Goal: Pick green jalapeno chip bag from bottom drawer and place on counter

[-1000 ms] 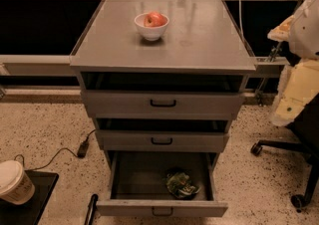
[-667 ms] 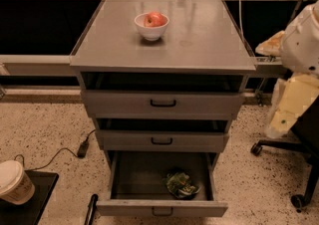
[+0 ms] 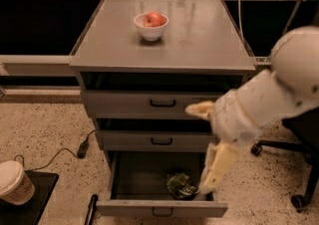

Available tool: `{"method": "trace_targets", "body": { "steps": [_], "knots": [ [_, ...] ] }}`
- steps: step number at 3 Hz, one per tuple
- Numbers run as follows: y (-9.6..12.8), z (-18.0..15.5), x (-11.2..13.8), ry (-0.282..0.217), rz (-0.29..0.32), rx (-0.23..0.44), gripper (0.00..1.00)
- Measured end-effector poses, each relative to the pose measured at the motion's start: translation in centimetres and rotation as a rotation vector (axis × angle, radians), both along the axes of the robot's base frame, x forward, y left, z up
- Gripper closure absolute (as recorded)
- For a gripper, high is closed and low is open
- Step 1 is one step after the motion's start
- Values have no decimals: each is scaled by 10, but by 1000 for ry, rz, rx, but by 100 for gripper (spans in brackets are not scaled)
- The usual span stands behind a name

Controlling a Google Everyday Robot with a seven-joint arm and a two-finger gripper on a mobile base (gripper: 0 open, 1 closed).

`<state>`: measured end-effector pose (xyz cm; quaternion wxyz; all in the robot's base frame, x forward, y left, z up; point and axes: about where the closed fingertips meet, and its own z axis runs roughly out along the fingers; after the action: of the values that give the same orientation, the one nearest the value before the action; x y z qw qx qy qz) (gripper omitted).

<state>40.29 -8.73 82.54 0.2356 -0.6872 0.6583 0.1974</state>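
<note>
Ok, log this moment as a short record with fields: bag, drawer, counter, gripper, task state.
bag: green jalapeno chip bag lies inside the bottom drawer, near its front
drawer: bottom drawer is pulled open
counter: counter holds a white bowl with a red apple in it
gripper: gripper hangs above the open drawer, just right of the bag; contact cannot be told
task state: bag not yet on counter

Rounded cream arm (image 3: 264, 97) (claw (image 3: 206, 188) above drawer (image 3: 142, 174))
</note>
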Motion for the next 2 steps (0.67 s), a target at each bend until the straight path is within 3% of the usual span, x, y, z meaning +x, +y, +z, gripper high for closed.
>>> {"method": "trace_targets", "body": {
  "steps": [1,2],
  "knots": [
    [87,-50,-23,5,123,10,0],
    [109,-82,-34,8,145,-14,0]
  ]
}}
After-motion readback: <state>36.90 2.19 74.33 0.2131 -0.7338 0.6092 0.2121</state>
